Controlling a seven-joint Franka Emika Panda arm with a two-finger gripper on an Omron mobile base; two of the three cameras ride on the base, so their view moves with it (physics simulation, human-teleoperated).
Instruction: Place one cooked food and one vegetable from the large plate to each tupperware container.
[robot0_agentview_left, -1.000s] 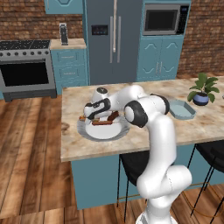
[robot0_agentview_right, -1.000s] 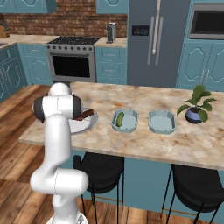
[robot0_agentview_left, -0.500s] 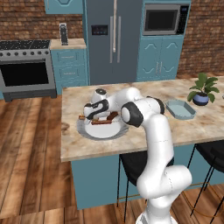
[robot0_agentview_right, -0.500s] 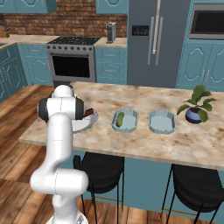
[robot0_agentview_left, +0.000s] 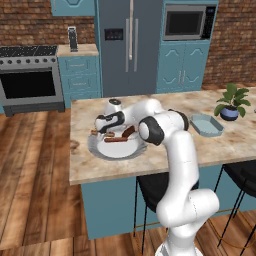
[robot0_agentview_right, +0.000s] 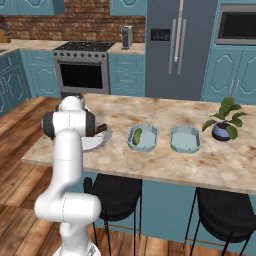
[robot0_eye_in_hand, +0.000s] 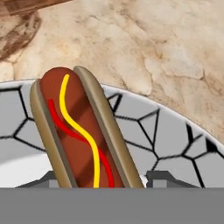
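At the left end of the table, the plate is reached over by the arm. Compared with a second ago, the arm is seen leaned further over the plate and the hand, after dipping at its left part, now rising slightly. The fingers, spread wide a second ago, are now drawn in about halfway.

In the hand view, a hot dog is seen lying across the plate's grey rim. It is flanked by the two fingertips, each just beside the bun. The bun is taken as already pinched, not only bracketed. The closing is judged to be finished and the lift just starting.

Just right of the plate, the near tray is seen holding one green vegetable and no cooked food. Right of that, the far tray is seen bare. Further right of the plate, near the table's end, a potted plant is left standing.

From this, the hot dog is taken as the cooked item meant for the near tray. The task is judged under halfway done, with one item of four placed. A firm pinch on the soft bun is called for during the lift, since a loose hold could let it roll off the rim.
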